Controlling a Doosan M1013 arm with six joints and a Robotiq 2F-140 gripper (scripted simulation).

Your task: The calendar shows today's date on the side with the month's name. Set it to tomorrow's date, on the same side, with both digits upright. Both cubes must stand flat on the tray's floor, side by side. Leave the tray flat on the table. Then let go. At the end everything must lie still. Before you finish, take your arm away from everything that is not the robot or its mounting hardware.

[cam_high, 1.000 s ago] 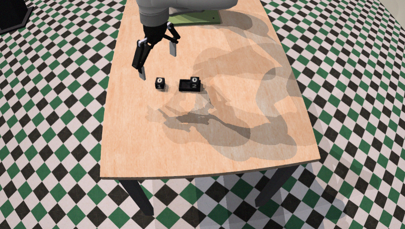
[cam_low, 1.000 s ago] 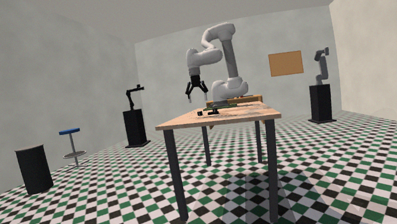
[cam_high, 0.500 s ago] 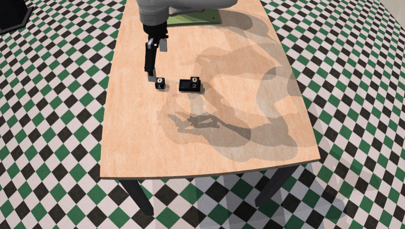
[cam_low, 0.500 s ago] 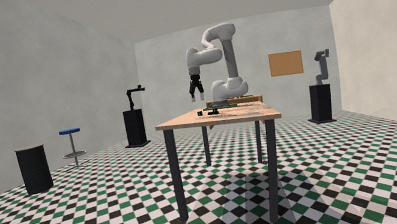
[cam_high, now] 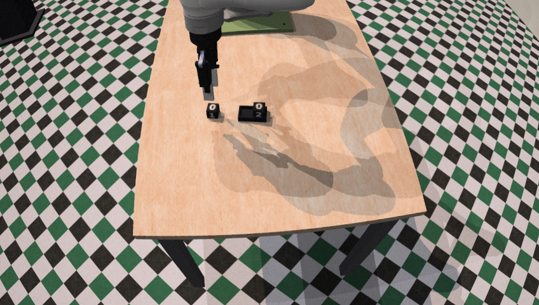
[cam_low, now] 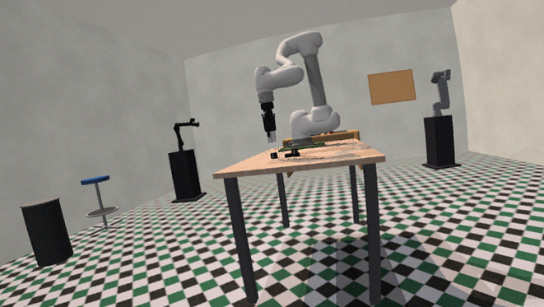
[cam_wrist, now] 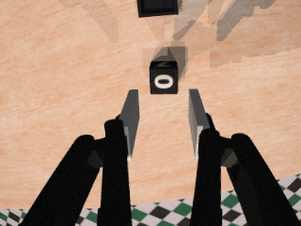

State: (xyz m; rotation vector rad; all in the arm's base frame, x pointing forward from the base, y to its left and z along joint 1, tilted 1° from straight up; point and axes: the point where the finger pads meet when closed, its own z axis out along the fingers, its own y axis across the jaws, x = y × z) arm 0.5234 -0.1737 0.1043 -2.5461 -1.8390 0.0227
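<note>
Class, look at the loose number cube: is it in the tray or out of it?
Out. The loose cube stands on the bare table, apart from the tray, which holds only the other cube. The claw holds nothing.

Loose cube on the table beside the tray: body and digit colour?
The loose cube is black with white digits, a 0 facing up; clearest in the wrist view.

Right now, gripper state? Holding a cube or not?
Gripper: fingers partly closed, holding nothing. It hangs above the table, short of the loose cube, which sits outside the tray.
</note>
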